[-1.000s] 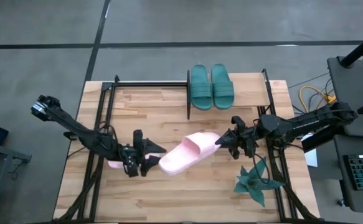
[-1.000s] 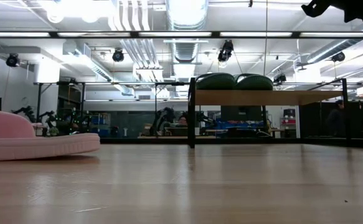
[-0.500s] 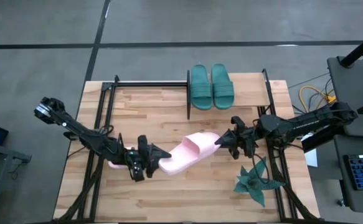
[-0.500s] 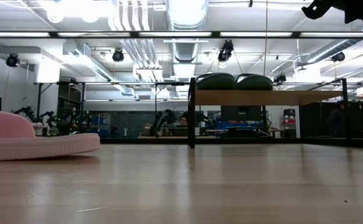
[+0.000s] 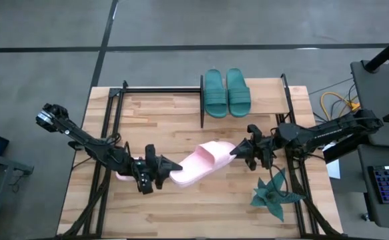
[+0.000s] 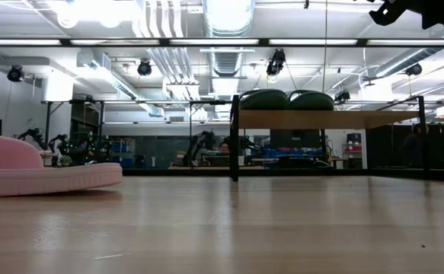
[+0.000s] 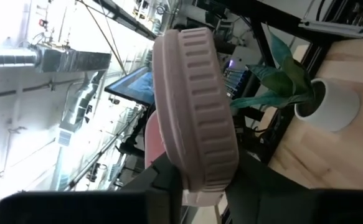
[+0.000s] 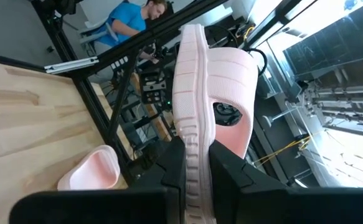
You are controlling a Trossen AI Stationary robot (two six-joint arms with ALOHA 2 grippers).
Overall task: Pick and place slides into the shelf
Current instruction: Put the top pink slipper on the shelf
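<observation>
Both grippers, left and right, are gripping opposite ends of a pale pink foam slide above mid-table. Two teal slides are sitting shelved; the pink pair remains.

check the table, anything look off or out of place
One pale pink foam slide hangs above the table, pinched at both ends by the left gripper and right gripper. The other pink slide lies on the tabletop under the left arm.
</observation>
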